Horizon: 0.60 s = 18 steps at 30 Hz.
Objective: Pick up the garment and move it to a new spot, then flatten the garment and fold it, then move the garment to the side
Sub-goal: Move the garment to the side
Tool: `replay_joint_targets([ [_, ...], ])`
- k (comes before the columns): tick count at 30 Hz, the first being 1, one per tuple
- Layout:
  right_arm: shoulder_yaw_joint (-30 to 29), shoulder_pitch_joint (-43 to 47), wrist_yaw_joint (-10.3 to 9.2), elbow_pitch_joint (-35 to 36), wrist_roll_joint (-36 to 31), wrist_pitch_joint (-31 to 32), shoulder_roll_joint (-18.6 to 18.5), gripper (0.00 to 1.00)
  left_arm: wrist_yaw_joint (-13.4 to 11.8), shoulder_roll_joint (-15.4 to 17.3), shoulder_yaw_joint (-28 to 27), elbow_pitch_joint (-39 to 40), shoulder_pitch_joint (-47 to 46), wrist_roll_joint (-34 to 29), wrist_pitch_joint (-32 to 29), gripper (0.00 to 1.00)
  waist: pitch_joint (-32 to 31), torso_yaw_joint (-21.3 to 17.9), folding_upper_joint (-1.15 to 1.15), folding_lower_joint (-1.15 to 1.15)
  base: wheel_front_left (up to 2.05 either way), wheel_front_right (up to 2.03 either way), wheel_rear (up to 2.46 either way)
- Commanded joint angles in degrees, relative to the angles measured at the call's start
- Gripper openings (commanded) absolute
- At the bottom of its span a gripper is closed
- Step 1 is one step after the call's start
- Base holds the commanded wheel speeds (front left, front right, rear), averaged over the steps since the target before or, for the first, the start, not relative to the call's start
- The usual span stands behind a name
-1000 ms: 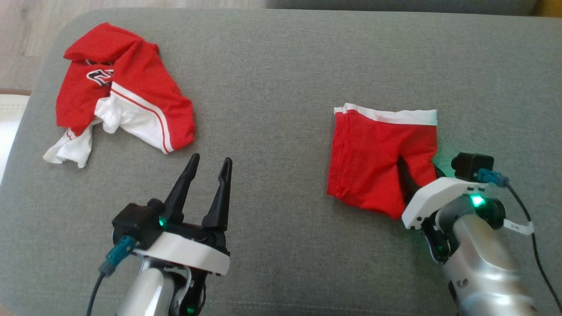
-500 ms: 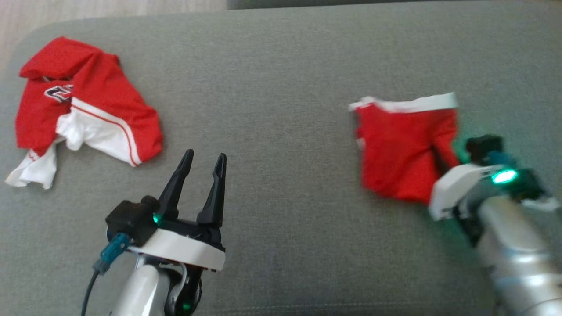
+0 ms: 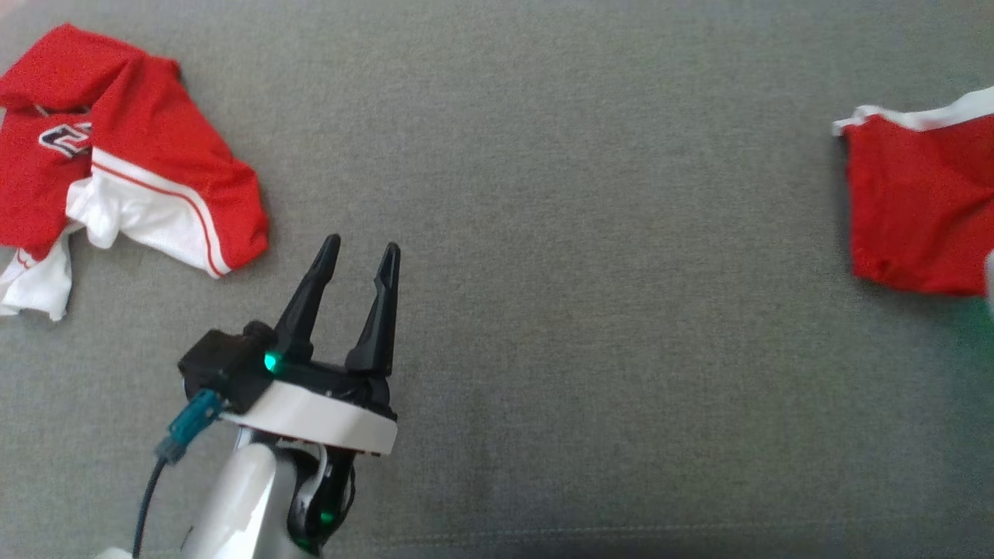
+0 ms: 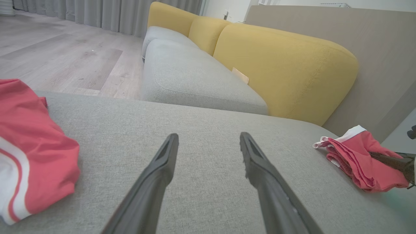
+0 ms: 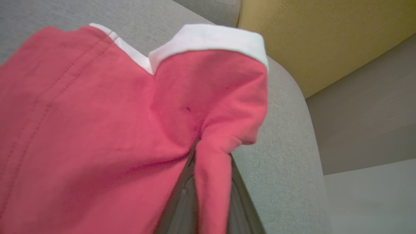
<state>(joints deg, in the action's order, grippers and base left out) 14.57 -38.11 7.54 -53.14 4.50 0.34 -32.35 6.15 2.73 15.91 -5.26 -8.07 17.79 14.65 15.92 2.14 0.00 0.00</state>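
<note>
One folded red garment [image 5: 97, 113] is pinched in the clenched right claw [image 5: 211, 156], left claw [image 3: 360, 248] hangs released, so I'd say it's the move-aside step; next needs a flat set-down, then release.

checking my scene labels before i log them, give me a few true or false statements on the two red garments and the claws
1. The folded red cloth garment with a white band is pinched in the right claw. True.
2. The left claw is shut on the crumpled red and white cloth garment. False: the left claw stands open and empty, apart from the crumpled red and white cloth garment.
3. The folded garment sits at the middle of the cushion. False: it is near the right end of the grey fabric cushion.
4. A yellow upholstered sofa back stands beyond the cushion. True.
</note>
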Motion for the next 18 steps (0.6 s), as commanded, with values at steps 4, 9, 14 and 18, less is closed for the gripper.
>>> replay_joint_targets([
  [4, 0.0, -2.0, -0.05, 0.4, -1.1, 1.2, -4.6, 0.00, 0.5, 0.1, -2.2, 2.1, -3.1, -0.1, 0.3, 1.00, 2.0, 1.2, 0.00, 0.00, 0.00, 0.00, 0.00],
  [9, -2.8, -3.0, -0.05, -0.8, -2.8, 1.4, -7.0, 0.00, 0.7, 0.1, -2.7, 2.1, -3.6, -0.1, 0.3, 1.00, 3.4, 2.0, 0.00, 0.00, 0.00, 0.00, 0.00],
  [14, -6.3, -3.5, -0.05, -1.2, -5.9, 1.5, -7.4, 0.00, 0.9, 0.1, -3.0, 2.1, -3.8, -0.2, 0.3, 1.00, 4.0, 2.4, 0.00, 0.00, 0.00, 0.00, 0.00],
  [18, -8.8, -3.6, -0.05, -0.9, -7.7, 1.6, -6.5, 0.00, 1.0, 0.1, -3.1, 2.1, -3.9, -0.2, 0.3, 1.00, 4.3, 2.4, 0.00, 0.00, 0.00, 0.00, 0.00],
])
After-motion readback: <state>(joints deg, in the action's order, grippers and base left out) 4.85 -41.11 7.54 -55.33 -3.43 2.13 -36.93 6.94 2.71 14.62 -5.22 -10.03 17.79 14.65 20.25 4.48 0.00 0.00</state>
